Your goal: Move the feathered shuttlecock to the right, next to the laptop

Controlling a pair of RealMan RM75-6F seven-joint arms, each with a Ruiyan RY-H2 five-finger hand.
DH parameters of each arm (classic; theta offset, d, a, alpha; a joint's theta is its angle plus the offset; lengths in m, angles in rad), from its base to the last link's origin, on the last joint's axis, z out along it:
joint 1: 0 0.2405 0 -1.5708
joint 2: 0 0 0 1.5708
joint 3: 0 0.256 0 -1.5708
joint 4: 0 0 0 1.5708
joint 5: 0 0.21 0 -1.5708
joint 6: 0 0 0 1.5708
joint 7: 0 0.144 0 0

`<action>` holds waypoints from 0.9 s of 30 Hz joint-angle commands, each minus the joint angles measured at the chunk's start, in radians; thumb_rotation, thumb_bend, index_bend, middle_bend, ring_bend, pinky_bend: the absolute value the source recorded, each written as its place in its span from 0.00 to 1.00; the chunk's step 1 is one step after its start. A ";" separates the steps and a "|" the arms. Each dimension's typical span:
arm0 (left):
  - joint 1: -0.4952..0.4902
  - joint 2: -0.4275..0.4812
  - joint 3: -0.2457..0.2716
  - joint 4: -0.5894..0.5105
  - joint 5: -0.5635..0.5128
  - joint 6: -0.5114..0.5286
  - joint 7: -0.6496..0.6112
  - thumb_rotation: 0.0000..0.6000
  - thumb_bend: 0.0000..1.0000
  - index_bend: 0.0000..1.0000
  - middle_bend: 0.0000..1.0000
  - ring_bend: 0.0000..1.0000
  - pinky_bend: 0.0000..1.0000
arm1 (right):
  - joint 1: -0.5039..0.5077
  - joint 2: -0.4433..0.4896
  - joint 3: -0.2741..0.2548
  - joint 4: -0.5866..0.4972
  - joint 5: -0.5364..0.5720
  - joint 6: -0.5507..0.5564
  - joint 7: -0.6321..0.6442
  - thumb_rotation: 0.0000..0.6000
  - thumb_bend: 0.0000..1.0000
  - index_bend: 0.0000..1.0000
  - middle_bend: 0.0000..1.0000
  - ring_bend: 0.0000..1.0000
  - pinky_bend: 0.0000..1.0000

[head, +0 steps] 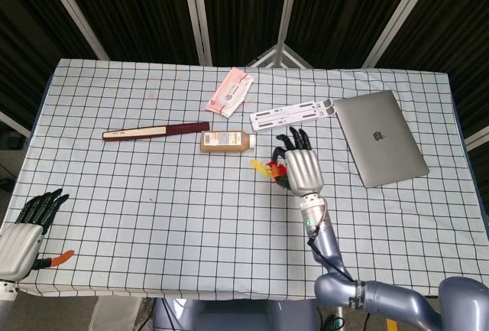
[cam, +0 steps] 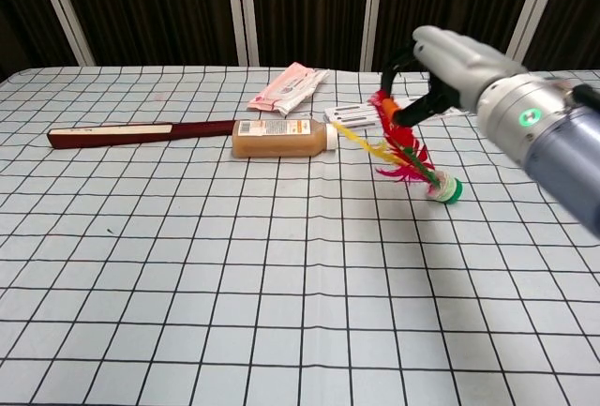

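Bright, even overhead light on the checked tablecloth, soft faint shadows, dark backdrop, sharp focus.

The shuttlecock hangs between bottle and laptop, seemingly before the white strips.

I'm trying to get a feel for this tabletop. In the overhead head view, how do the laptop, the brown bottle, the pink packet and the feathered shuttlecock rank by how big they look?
1. laptop, clearly largest
2. brown bottle and pink packet, too alike to rank
3. feathered shuttlecock, smallest as seen, though the right hand holding it hides part of it
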State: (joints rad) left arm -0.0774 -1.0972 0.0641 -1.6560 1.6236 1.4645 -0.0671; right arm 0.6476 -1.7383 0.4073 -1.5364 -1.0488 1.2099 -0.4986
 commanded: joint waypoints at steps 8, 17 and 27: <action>0.001 -0.005 0.000 -0.009 -0.006 -0.005 0.028 1.00 0.00 0.00 0.00 0.00 0.00 | -0.109 0.210 0.010 -0.116 0.084 0.042 0.019 1.00 0.57 0.59 0.24 0.00 0.00; 0.002 -0.013 0.000 -0.008 -0.001 -0.002 0.050 1.00 0.00 0.00 0.00 0.00 0.00 | -0.149 0.318 -0.027 -0.204 0.117 0.046 0.009 1.00 0.51 0.00 0.01 0.00 0.00; 0.009 -0.023 -0.009 0.014 0.010 0.029 0.053 1.00 0.00 0.00 0.00 0.00 0.00 | -0.260 0.498 -0.127 -0.362 0.023 0.128 0.020 1.00 0.45 0.00 0.00 0.00 0.00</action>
State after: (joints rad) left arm -0.0698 -1.1183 0.0569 -1.6459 1.6318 1.4894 -0.0153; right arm 0.4402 -1.3056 0.3385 -1.8570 -0.9459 1.3029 -0.4955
